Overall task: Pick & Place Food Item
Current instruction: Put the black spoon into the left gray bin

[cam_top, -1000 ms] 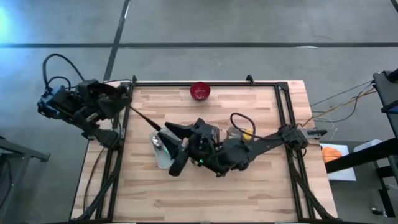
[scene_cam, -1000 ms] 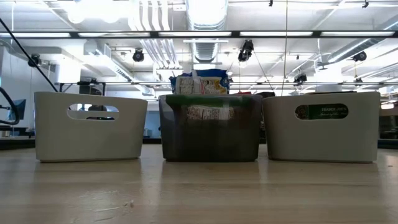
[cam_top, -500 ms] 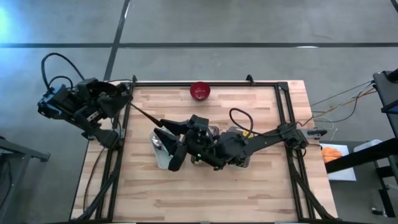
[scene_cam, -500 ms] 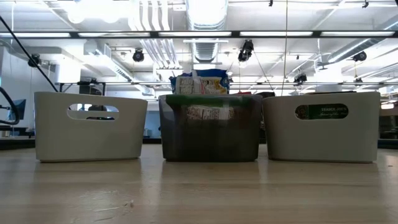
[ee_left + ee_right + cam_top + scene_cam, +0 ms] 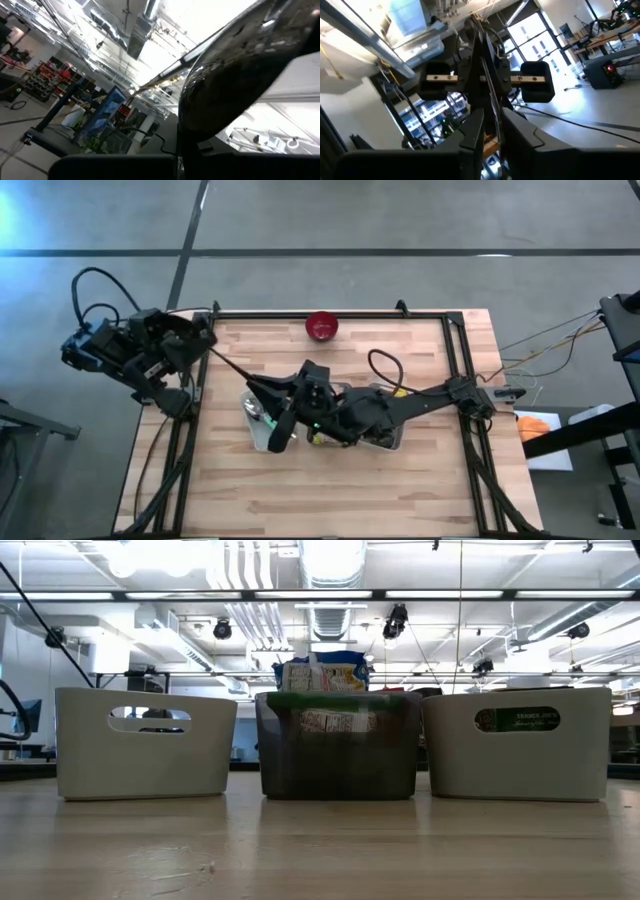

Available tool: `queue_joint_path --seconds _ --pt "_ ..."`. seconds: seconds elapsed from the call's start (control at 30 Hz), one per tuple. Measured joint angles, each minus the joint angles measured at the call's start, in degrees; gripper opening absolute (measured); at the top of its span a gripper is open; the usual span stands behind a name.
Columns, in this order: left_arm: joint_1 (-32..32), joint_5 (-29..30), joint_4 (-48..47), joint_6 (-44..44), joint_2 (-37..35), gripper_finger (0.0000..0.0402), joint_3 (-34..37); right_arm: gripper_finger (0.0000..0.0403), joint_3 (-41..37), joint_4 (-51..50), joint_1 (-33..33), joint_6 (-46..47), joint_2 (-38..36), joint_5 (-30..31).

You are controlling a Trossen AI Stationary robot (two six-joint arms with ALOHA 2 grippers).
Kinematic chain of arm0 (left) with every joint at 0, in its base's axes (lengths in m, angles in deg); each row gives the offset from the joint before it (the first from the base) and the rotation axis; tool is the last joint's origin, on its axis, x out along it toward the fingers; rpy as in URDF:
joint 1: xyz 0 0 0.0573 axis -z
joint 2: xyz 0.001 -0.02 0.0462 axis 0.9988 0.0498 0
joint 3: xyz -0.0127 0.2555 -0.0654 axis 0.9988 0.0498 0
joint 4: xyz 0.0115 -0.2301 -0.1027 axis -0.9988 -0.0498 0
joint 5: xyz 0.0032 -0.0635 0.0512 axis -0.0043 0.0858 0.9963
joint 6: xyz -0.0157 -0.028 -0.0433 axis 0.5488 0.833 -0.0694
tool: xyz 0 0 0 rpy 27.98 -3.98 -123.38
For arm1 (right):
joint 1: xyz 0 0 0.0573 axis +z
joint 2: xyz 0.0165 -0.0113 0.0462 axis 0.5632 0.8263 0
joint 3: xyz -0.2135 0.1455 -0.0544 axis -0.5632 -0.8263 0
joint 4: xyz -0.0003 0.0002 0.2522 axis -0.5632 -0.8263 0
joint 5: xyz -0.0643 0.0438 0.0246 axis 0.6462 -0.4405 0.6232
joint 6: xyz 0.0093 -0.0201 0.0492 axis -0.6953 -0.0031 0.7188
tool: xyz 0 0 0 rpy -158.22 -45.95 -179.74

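between right pincer's fingers: food item

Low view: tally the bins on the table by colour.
White bins: 2
Dark bin: 1
Total: 3

Wooden table with red bowl

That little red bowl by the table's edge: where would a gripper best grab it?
Probably its rim, coming straight down: the red bowl sits upright, mouth up, with bare table around it, so one finger can slip inside.
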Motion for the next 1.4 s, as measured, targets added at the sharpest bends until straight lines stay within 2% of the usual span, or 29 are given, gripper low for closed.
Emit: queue_joint_path --seconds 0.23,0.5,0.63,0.83,0.93,1.03,1.4 --pt "0.00 -1.13 -1.37 1.25 -0.11 0.0000 0.02 0.0054 -0.03 -8.08 -0.29 -0.12 -1.32 -2.51" --pt "0.00 -1.51 -3.71 3.10 0.07 0.0000 0.02 0.0057 -0.01 -8.93 -0.66 -2.77 -2.40 -5.13" --pt "0.00 -1.72 -4.10 3.45 0.31 0.0000 0.02 0.0098 -0.01 -10.79 -1.48 -2.50 -2.53 -9.54" --pt "-0.04 -1.81 -6.97 4.77 0.35 0.0000 0.03 0.0190 -0.01 -15.12 -2.29 0.09 -2.51 -10.48" --pt "-0.04 -1.98 -8.07 5.49 0.33 0.0000 0.04 0.0204 -0.01 -15.24 -2.44 0.05 -2.51 -10.46" --pt "-0.04 -1.97 -9.55 5.88 0.34 0.0000 0.06 0.0192 -0.01 -15.40 -2.59 0.05 -2.51 -10.46" --pt "-0.01 -1.97 -10.04 6.20 0.91 0.0000 0.07 0.0076 -0.01 -16.49 -3.01 -0.18 -2.51 -10.71"
